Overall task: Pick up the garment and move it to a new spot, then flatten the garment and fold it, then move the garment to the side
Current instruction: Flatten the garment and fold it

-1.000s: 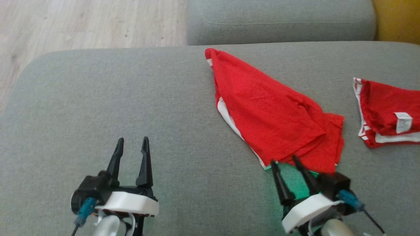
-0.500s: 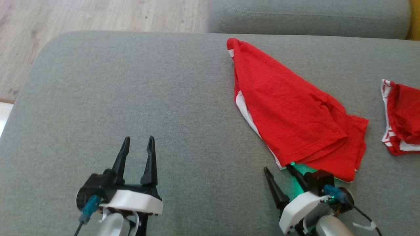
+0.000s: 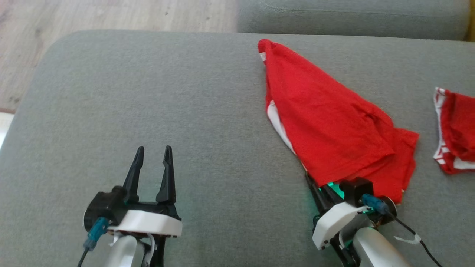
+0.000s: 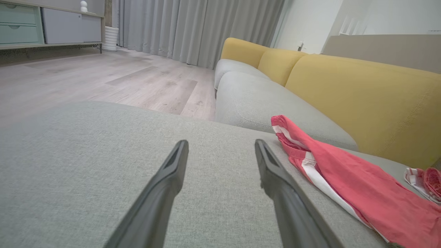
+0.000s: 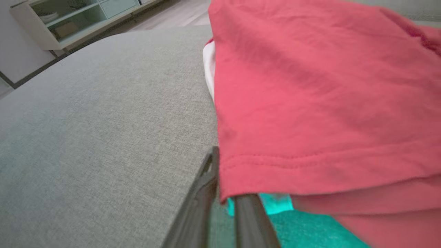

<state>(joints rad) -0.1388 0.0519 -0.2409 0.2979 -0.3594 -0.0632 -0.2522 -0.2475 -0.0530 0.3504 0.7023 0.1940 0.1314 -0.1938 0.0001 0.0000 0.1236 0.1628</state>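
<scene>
The red garment (image 3: 326, 122) with white trim lies crumpled on the grey sofa seat (image 3: 148, 92), right of centre; it also appears as the red garment (image 4: 361, 193) in the left wrist view. My right gripper (image 3: 315, 183) is at its near corner, fingers drawn together on the hem. In the right wrist view the garment (image 5: 310, 86) hangs over my right gripper (image 5: 224, 186), and the hem covers one fingertip. My left gripper (image 3: 154, 148) rests open over bare cushion at the lower left, holding nothing; the left gripper (image 4: 221, 143) points past the garment's left side.
A second red and white piece of clothing (image 3: 456, 129) lies at the seat's right edge. Another grey cushion (image 3: 352, 16) adjoins at the back. Wooden floor (image 3: 92, 15) lies beyond the seat's rounded left and far edges. Yellow backrests (image 4: 361, 96) stand to the right.
My right gripper's fingers have pushed under the garment's near corner and closed together on it. The head view has shifted, so everything sits further right. The left gripper stays open.
</scene>
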